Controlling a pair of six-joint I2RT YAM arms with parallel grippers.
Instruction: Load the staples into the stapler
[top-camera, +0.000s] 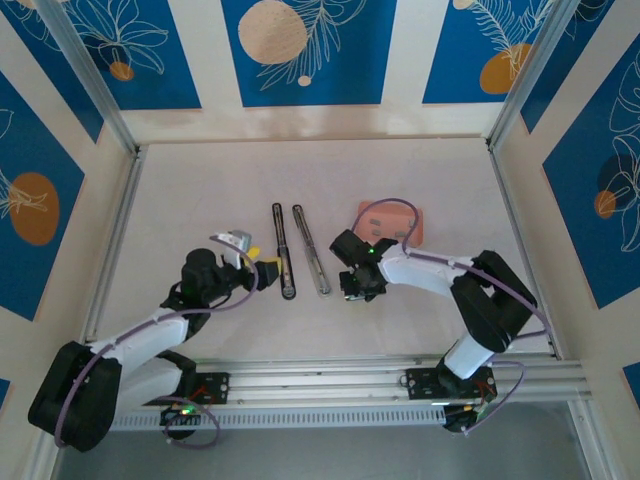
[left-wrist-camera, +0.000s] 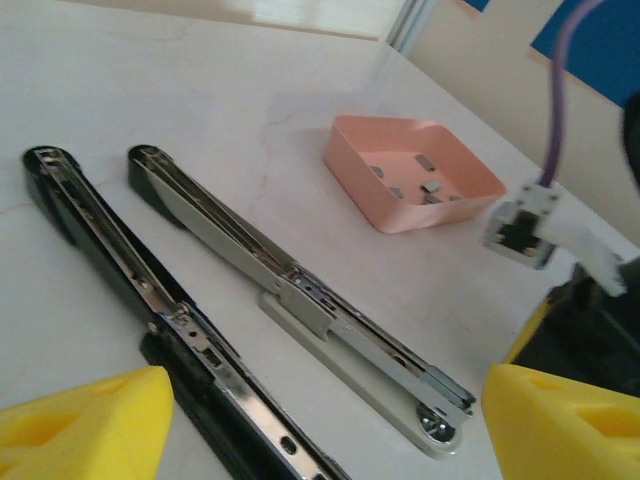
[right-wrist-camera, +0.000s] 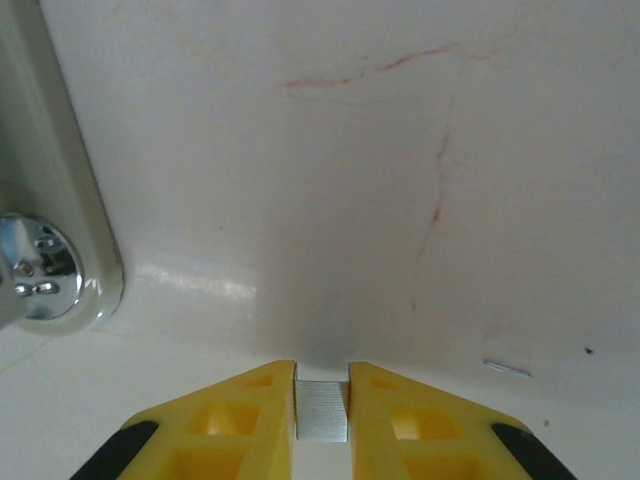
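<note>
Right jaws are closed on a strip (right-wrist-camera: 321, 412) of staples, pinched between the yellow tips of the right gripper (top-camera: 357, 284). Left jaws stand wide apart and hold nothing; the left gripper (left-wrist-camera: 322, 430) sits by the near end of the black stapler (top-camera: 300, 250).

Two staplers lie opened flat on the table (top-camera: 200, 200), side by side with their long axes running away from the bases. The black one (left-wrist-camera: 95, 250) is on the left. The grey one with the silvery rail (left-wrist-camera: 300, 290) is on the right, so the right gripper is the nearer one to it.

From the right jaws the rail lies to the left, just beside them. Its riveted near end (right-wrist-camera: 35, 265) shows at the left edge of the right wrist view. The strip is apart from the rail, not yet over it. I judge the coming move to be a short carry leftward, with the strip lined up along the rail.

More staples (left-wrist-camera: 425, 185) lie in the tray (left-wrist-camera: 350, 185) beyond, and a loose bit (right-wrist-camera: 508, 368) lies on the table.
</note>
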